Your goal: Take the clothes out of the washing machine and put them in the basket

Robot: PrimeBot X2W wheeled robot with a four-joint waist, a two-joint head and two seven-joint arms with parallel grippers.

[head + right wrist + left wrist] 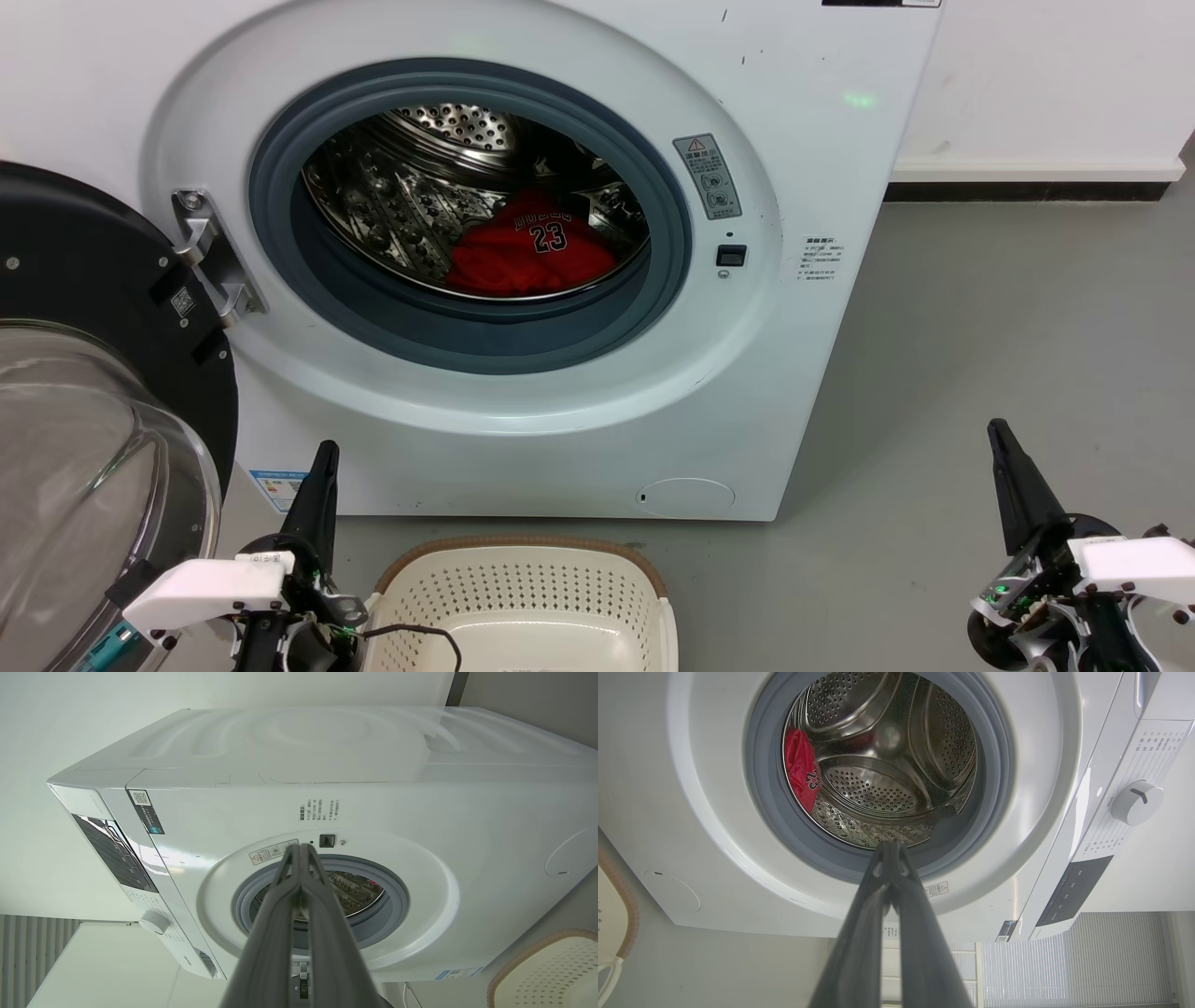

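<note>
**Two closed grippers, red clothes (527,250) lying in the open washing machine (812,392)**

We see the left gripper (324,459) at the lower left of the head view and the right gripper (999,446) at the lower right. Each has its two long dark fingers pressed together, tips meeting, with nothing held.

The clothes lie as one red heap on the bottom of the steel drum (401,196), close to its front edge and a little right of centre. A black 23 faces us. We cannot tell whether the heap is one garment or two. It spreads wider than it is tall, its long axis running side to side across the drum.

From both grippers the heap lies up and forward, past the grey seal (467,347). We judge the left gripper the nearer. Its wrist camera looks straight into the drum mouth, while the right gripper stands well off to the side.

The door (89,271) hangs open at the machine's left edge. The basket (523,544) stands on the grey floor (980,355) just in front of the machine's base and just beside the left gripper. What shows of it holds no clothes. A white wall (1046,75) rises behind.
</note>
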